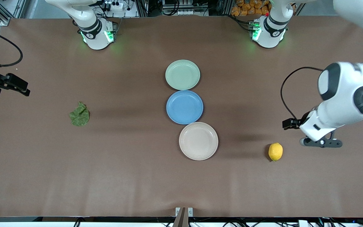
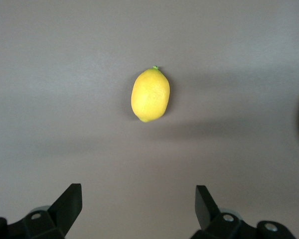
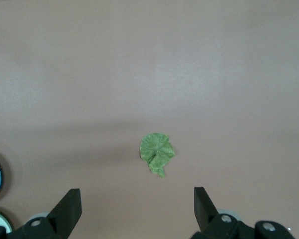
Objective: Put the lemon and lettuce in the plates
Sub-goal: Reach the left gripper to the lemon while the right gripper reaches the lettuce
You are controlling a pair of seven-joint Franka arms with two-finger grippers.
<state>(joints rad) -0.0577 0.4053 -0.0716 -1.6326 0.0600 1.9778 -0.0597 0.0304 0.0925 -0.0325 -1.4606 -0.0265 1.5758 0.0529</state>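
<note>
Lying toward the left arm's end from the beige plate [image 1: 198, 141], the lemon [image 1: 275, 151] needs the left gripper [image 2: 138, 205] (jaws wide, empty) centred above it, while the right gripper [image 3: 137, 205], equally wide, hangs above the lettuce [image 1: 79, 114].

Bare brown desk [image 1: 131, 176] surrounds the small oval yellow lemon [image 1: 275, 151] below the left tool [image 2: 138, 209], whose fingers stand apart. The wrinkly green lettuce leaf [image 1: 79, 115] beneath the right tool [image 3: 137, 209] lies equally unobstructed, its fingers spread too. Three round plates, mint green [image 1: 182, 74], blue [image 1: 184, 107] and beige-white [image 1: 198, 141], line the middle between both tools.
</note>
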